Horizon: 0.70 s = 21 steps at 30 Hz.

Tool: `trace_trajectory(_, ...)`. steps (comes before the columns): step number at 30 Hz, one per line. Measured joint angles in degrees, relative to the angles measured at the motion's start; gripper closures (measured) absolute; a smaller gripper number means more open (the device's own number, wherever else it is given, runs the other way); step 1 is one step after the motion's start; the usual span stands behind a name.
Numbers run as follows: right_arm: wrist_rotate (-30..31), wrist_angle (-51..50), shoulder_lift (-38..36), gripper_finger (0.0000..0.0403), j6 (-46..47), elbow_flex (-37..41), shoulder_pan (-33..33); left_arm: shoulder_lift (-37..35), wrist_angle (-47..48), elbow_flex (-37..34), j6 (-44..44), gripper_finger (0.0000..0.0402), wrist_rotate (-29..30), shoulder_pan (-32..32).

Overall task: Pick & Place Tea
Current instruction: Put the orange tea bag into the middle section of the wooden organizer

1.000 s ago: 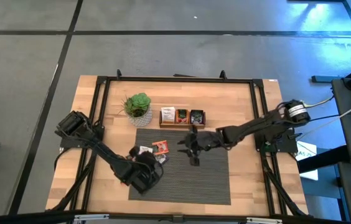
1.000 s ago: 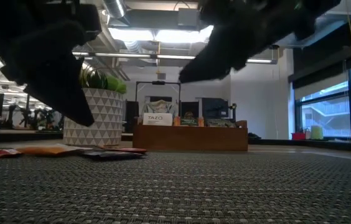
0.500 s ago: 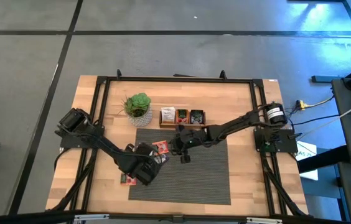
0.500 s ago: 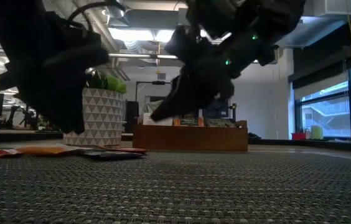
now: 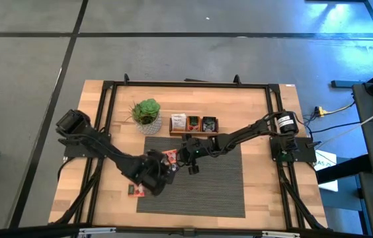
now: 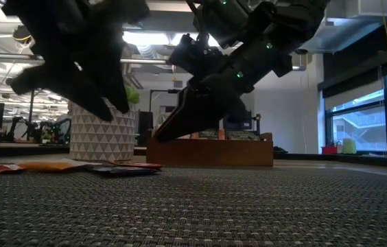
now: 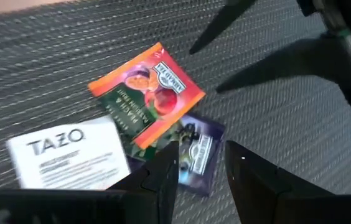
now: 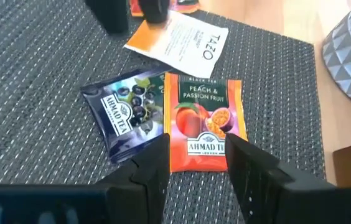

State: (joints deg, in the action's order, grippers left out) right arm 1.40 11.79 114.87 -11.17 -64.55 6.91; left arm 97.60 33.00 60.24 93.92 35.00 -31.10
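My right gripper (image 8: 195, 163) hangs empty, fingers parted, over the orange peach sachet (image 8: 204, 122) on the grey mat (image 5: 219, 182). My left gripper (image 7: 200, 163), likewise parted and empty, hovers above the dark sachet (image 7: 195, 152) beside it.

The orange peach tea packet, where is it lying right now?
In the high view, the orange peach sachet lies on the grey mat near its upper left corner, between both grippers, beside a dark blue sachet and a white sachet.

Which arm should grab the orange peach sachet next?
Probably right: the right gripper is open and lined up on the orange sachet; the left gripper faces the dark sachet instead.
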Motion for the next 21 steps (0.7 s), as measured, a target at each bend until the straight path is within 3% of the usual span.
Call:
trace_trajectory(4, 0.0, -0.1, 0.6, 0.0250, 0.0, 0.0, 0.0, -0.2, -4.6, -2.7, -1.2, 0.0276, 0.4, 0.9)
trace_trajectory(12, 0.0, 1.8, 3.0, 0.0270, -1.1, 0.0, -0.1, -4.4, -8.8, -10.7, 4.4, 0.0276, 1.8, -0.5)
trace_trajectory(21, 0.9, 4.0, 3.8, 0.0284, -0.4, 0.0, -0.9, -6.5, -31.8, -23.8, 6.2, 0.0276, 4.7, 0.2)
